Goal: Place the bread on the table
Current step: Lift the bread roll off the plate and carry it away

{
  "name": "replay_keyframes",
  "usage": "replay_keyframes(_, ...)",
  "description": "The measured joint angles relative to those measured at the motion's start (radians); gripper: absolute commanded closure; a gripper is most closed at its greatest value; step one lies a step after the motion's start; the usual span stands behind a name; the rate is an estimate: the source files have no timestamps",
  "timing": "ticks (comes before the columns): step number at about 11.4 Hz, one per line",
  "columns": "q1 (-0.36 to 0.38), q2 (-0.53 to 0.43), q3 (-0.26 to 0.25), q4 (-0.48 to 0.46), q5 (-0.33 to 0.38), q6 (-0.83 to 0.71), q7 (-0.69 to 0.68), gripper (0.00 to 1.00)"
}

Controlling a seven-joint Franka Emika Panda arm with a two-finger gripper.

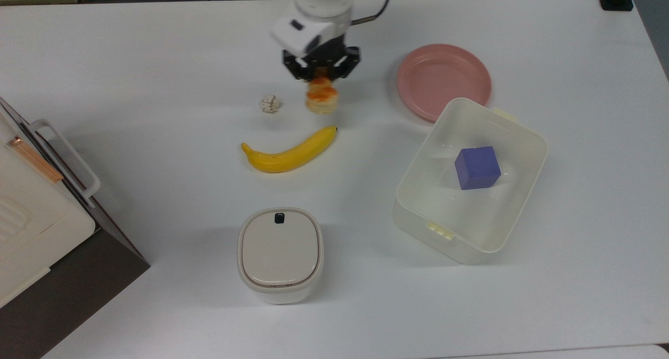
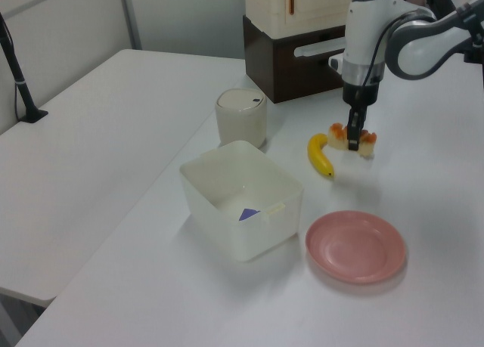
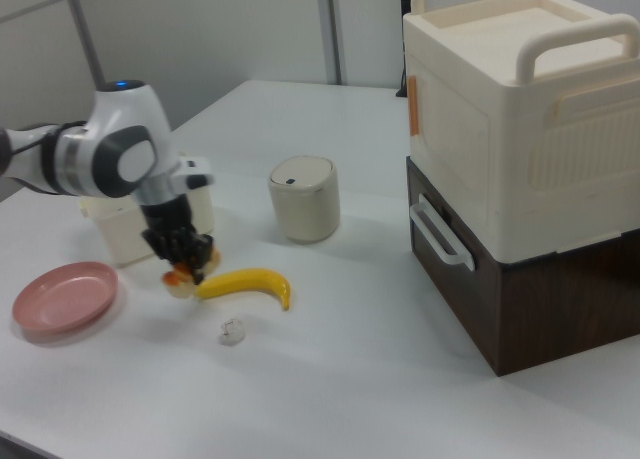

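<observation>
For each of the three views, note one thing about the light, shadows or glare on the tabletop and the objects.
Top view: even overhead light; the lidded canister and the clear bin cast soft shadows on the table. Left view: the pink plate shows a mild sheen and a faint shadow. Right view: the banana has a thin shadow beneath it; the bread sits darkened under the gripper.

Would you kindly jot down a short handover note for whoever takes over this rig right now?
Claw: shut on the small oblong orange-topped bread bun, holding it above the white tabletop.
Position: in the top view, between the crumpled white paper ball and the round pink plate, just above the yellow banana.
Done: bread is off the plate, which now sits bare.
Left: lower the bread onto a free patch of table, open the claw, withdraw.
</observation>
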Motion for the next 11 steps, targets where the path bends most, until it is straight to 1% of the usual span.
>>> replay_keyframes(4, -0.22, -0.004, -0.002, 0.0, -0.015, -0.015, -0.009, 0.66)
replay_keyframes(6, -0.35, -0.011, -0.003, 0.004, -0.015, -0.016, -0.022, 0.66)
replay_keyframes(8, -0.493, -0.013, -0.004, 0.012, -0.016, -0.016, -0.09, 0.66)
replay_keyframes(9, -0.54, -0.011, -0.005, 0.013, -0.016, -0.016, -0.123, 0.66)
replay_keyframes(10, -0.555, -0.01, -0.005, 0.013, -0.016, -0.016, -0.13, 0.66)
replay_keyframes(11, -0.554, -0.01, -0.003, 0.013, -0.016, -0.016, -0.13, 0.66)
